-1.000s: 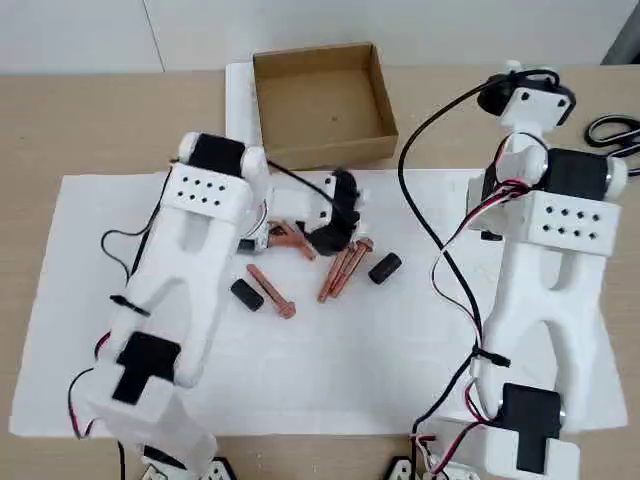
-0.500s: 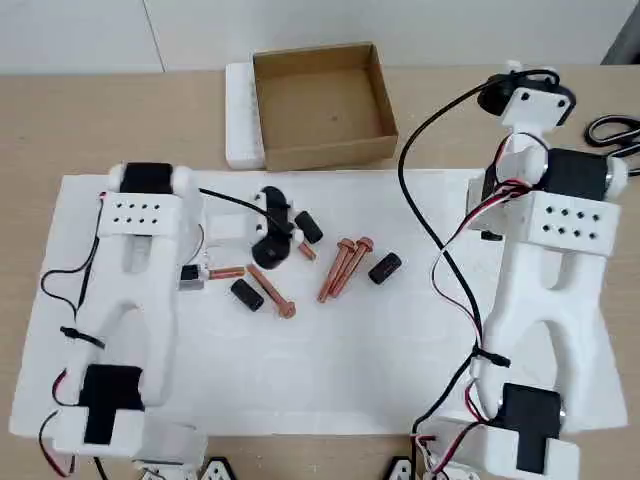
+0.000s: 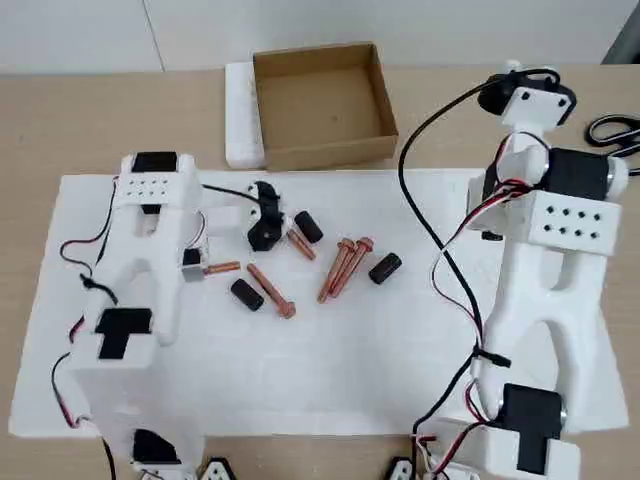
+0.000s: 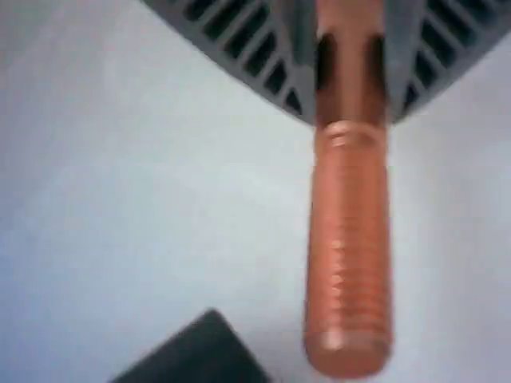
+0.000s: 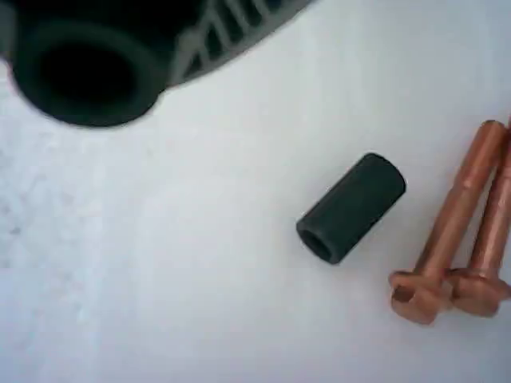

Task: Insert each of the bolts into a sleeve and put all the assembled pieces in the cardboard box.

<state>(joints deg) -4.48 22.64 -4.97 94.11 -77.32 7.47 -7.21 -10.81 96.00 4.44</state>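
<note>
Left gripper (image 3: 198, 270) is clenched on 1 end of a copper bolt, call it the held bolt (image 3: 224, 267), over the 9 o'clock half of the white sheet (image 3: 330, 380). Its threaded end pokes out toward 3 o'clock. I can't tell if it's touching the sheet or just above it. Sleeve 1 (image 3: 247, 295) lies at about 5 o'clock from that tip, near it but not touching.

Right gripper (image 3: 490, 225) sits at the sheet's 3 o'clock edge, mostly tucked under its own arm when seen from above. Its wrist cam shows it grasping a black sleeve, the held sleeve (image 5: 88, 72), with the open bore facing the camera.

The rest of the parts are loose mid-sheet:
- Sleeve 2 (image 3: 308, 227) is at about 2 o'clock from the held bolt, with a short bolt (image 3: 300, 243) just beside it.
- A long bolt (image 3: 271, 290) lies diagonally just beside sleeve 1, on its 3 o'clock side.
- The bolt pair (image 3: 343, 268) is 2 bolts lying side by side and touching, heads toward 1 o'clock.
- Sleeve 3 (image 3: 384, 268) lies on its side just at 3 o'clock of the pair, apart from them.

The cardboard box (image 3: 322, 105) stands at 12 o'clock, beyond the sheet's far edge. A white foam block (image 3: 243, 115) is against its 9 o'clock wall. Scissors (image 3: 615, 130) lie on the bare table (image 3: 100, 110) at about 2 o'clock.
</note>
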